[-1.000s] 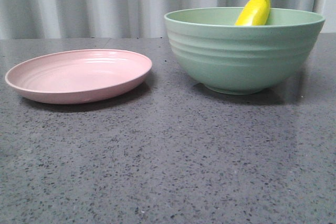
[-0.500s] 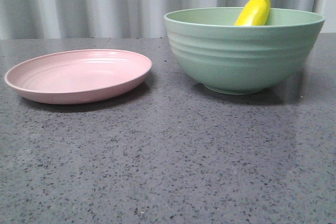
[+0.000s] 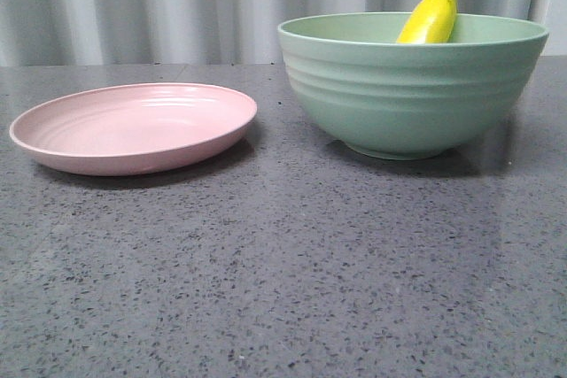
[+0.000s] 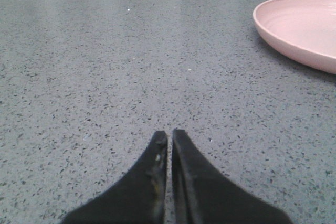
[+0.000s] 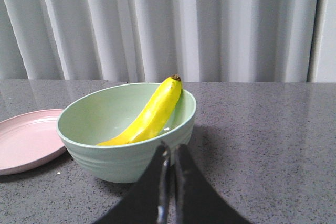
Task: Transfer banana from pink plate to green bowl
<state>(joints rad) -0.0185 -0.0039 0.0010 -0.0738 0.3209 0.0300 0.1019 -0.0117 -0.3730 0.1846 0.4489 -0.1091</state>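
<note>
The yellow banana (image 3: pixel 430 17) leans inside the green bowl (image 3: pixel 409 95), its dark tip poking above the far rim; the right wrist view shows the banana (image 5: pixel 152 114) resting along the inner wall of the bowl (image 5: pixel 126 156). The pink plate (image 3: pixel 133 126) lies bare to the bowl's left, and its edge also shows as the plate (image 4: pixel 302 30) in the left wrist view. My left gripper (image 4: pixel 169 134) is shut over bare counter, apart from the plate. My right gripper (image 5: pixel 170 148) is shut with nothing in it, on the near side of the bowl. Neither gripper appears in the front view.
The grey speckled counter (image 3: pixel 283 272) stretches in front of both dishes. A pale pleated curtain (image 3: pixel 177 6) closes off the far side of the counter.
</note>
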